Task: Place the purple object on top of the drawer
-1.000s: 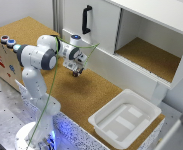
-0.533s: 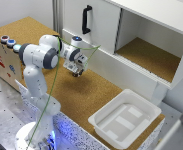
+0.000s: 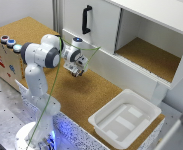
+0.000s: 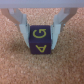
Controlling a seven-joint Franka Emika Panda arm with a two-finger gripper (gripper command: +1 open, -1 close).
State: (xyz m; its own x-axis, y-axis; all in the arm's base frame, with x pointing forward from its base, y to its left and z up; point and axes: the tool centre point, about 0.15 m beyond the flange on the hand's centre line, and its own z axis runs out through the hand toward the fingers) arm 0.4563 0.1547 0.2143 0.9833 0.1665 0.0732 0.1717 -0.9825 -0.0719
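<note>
End effector (image 4: 40,39) clamped on purple object (image 4: 40,41), fingers (image 4: 22,28) pressing both sides; purple object is small dark cube with yellow letters G and A, sitting on cork desk (image 3: 86,95). Exterior view, left to right: wooden box with coloured buttons (image 3: 10,42), white arm, end effector (image 3: 77,71) low over desk, white cabinet (image 3: 141,35), white tray (image 3: 126,117).

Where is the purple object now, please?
In the wrist view, the purple object, a lettered cube, sits on the cork surface between the gripper fingers.
</note>
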